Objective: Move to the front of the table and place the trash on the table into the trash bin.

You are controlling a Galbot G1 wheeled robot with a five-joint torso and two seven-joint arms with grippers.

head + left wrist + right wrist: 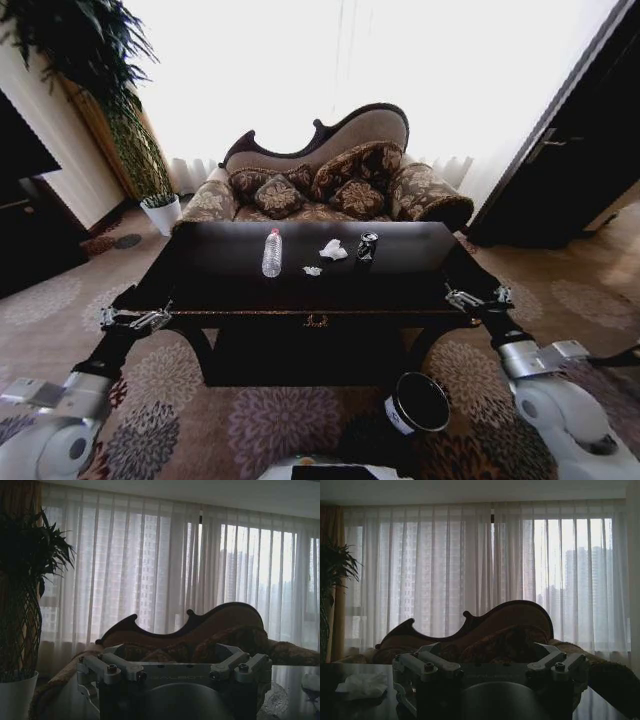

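Right in front of the robot sits the dark glossy table (230, 285), with the trash lined up across the middle of its top. Going from the robot's left to right: a clear plastic bottle (272, 252) lying on its side, a small crumpled paper wad (312, 270) a bit nearer the front edge, a bigger paper wad (333, 250), and a dark drink can (367, 247) just beside that one. None of it is being touched.

The trash bin (418, 403) is down on the patterned carpet (270, 425), in front of the table's right leg, standing upright with its open mouth facing up.

Both arms are held out low at the table's front corners. The left gripper (137, 319) hovers by the left corner, fingers apart with nothing between them. The right gripper (478, 296) does the same at the right corner, also spread and empty.

From the right wrist camera a pale lump on the tabletop is probably the bigger paper wad (362, 686), though it's pretty dim. Behind the table there's an ornate sofa (330, 180) piled with cushions, and a potted plant (160, 212) off to the left.
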